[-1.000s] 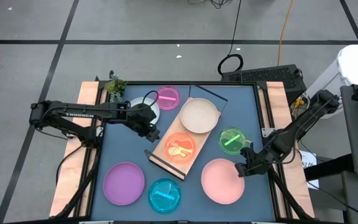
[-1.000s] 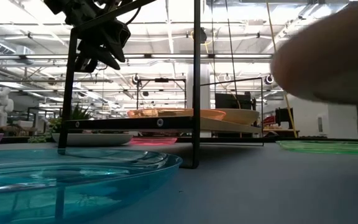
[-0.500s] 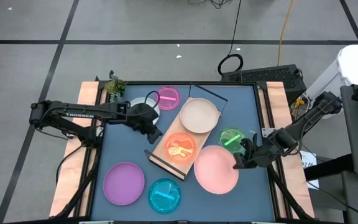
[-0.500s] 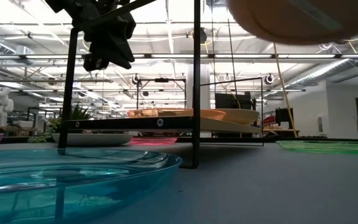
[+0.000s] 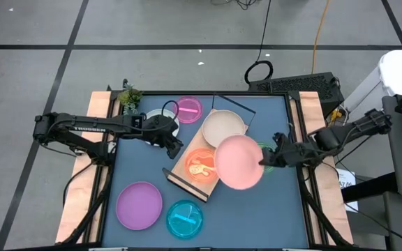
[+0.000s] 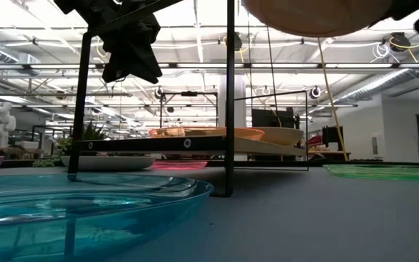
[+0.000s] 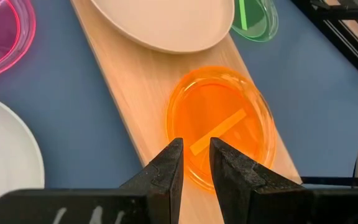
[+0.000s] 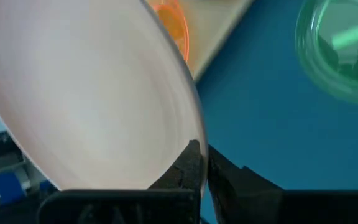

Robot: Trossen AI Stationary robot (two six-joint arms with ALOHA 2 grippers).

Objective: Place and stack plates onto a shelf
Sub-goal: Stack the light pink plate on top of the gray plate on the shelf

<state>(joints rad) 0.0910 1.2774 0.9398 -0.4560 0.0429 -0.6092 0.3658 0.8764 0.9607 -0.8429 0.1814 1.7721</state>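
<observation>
The salmon pink plate (image 5: 238, 162) hangs in the air over the shelf's (image 5: 187, 150) right edge, with my right gripper (image 5: 262, 160) shut on it. On the wooden shelf rest a beige plate (image 5: 222, 127) and an orange plate (image 5: 199, 167). My left gripper (image 5: 174, 144) hovers at the shelf's left side, above the orange plate (image 7: 219, 118), its fingers slightly apart and holding nothing. The green plate (image 5: 265, 148) lies on the table, mostly hidden under the held plate and the gripper. My right gripper pinches the salmon pink plate's rim (image 8: 194, 134) between its two fingers, at the plate's right edge. The fingers come from the table's right side, slanting downward. The plate is lifted clear of table and shelf and sits a little tilted.
A purple plate (image 5: 139, 204) and a blue plate (image 5: 185, 218) lie at the near left. A pink translucent plate (image 5: 188, 109) and a white plate (image 5: 165, 122) lie at the far left, beside a small plant (image 5: 129, 97). Bare mat shows at the near right.
My right gripper has risen and gone from the table's near right toward the shelf, carrying the salmon pink plate. The plate has been lifted clear of the table and now hangs over the shelf's right edge. My left gripper has rolled at its wrist while staying in place.
</observation>
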